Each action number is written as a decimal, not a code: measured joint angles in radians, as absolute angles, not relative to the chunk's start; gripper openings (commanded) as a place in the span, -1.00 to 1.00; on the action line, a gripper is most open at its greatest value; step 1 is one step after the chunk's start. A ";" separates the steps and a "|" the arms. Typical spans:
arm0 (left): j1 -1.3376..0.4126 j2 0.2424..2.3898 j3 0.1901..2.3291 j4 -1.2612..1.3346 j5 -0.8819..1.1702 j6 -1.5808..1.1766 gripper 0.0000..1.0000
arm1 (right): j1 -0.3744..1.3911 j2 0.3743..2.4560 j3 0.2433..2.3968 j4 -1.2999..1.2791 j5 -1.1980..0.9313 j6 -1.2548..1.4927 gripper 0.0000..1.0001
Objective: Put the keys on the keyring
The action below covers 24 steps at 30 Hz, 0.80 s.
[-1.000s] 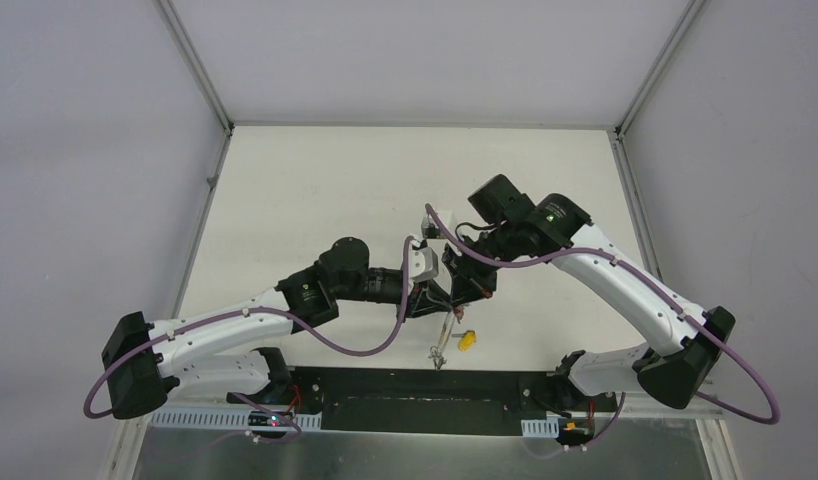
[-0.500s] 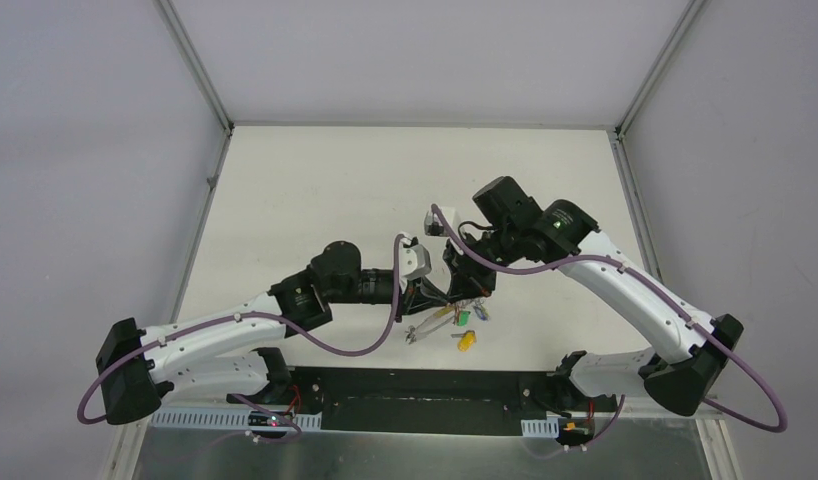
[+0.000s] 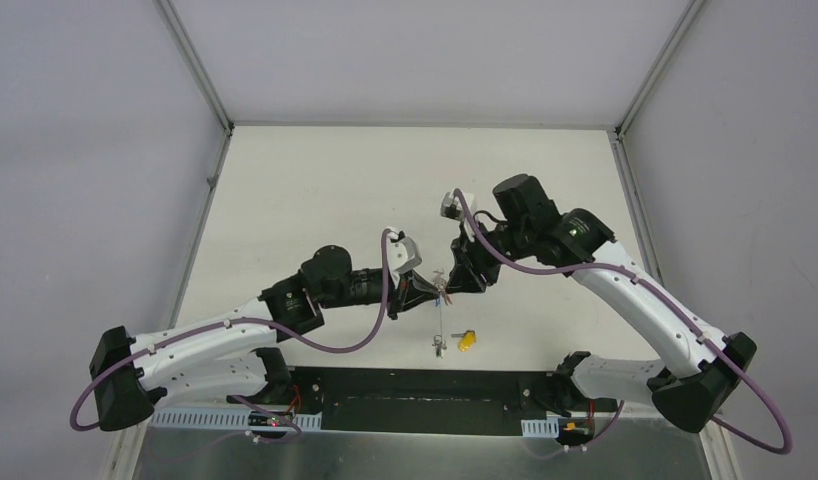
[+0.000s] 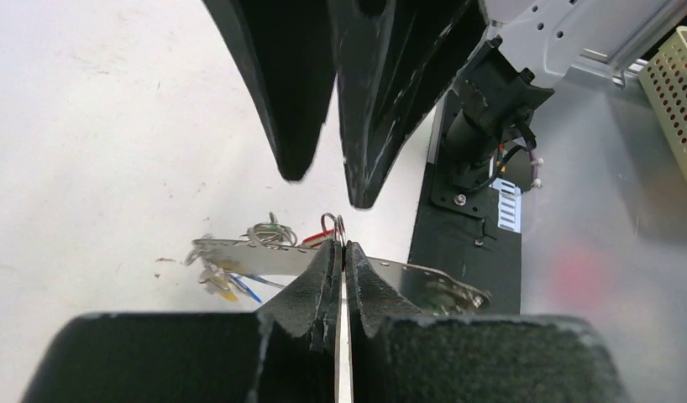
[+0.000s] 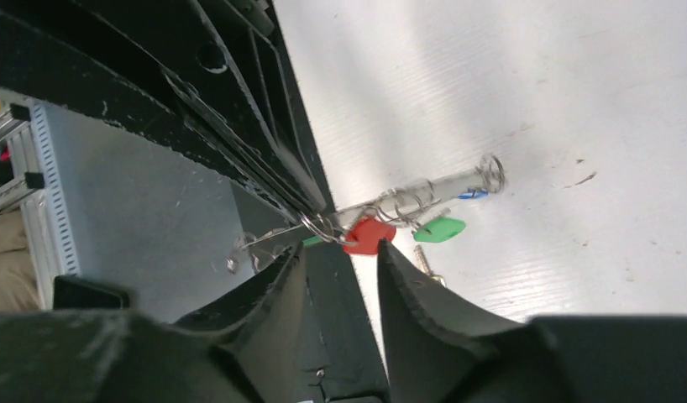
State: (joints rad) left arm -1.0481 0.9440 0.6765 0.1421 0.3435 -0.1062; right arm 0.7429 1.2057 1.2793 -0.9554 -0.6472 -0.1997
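While we clamp the left gripper (image 4: 343, 249) shut on the keyring (image 4: 248, 256), it hangs edge-on, long axis running toward our bases, red key (image 5: 365, 235) and green key (image 5: 439, 228) threaded on. The right gripper (image 5: 340, 252) faces it, jaws parted, empty. 1 yellow key (image 3: 466, 340) lies loose on the table (image 3: 315, 200), just right of the keyring's low end, so the right arm is nearer.

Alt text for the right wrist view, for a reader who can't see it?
The right gripper, jaws apart, faces a red key and a green key clustered with small wire rings along the grey keyring, with the white table behind. The left gripper reaches in from the upper left, jaws shut on the keyring.
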 measured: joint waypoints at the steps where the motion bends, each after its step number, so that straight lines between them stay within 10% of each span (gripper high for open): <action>1: -1.048 0.935 0.668 0.138 0.335 -0.110 -1.00 | 0.732 1.196 1.268 -0.939 -0.646 -0.187 -0.05; 10: -1.048 0.864 0.609 0.139 0.263 -0.124 -1.00 | 0.679 1.097 1.164 -0.784 -0.653 -0.100 0.09; 24: -1.048 0.782 0.486 0.319 0.279 -0.128 -1.00 | 0.653 1.093 1.057 -0.558 -0.833 -0.014 -0.43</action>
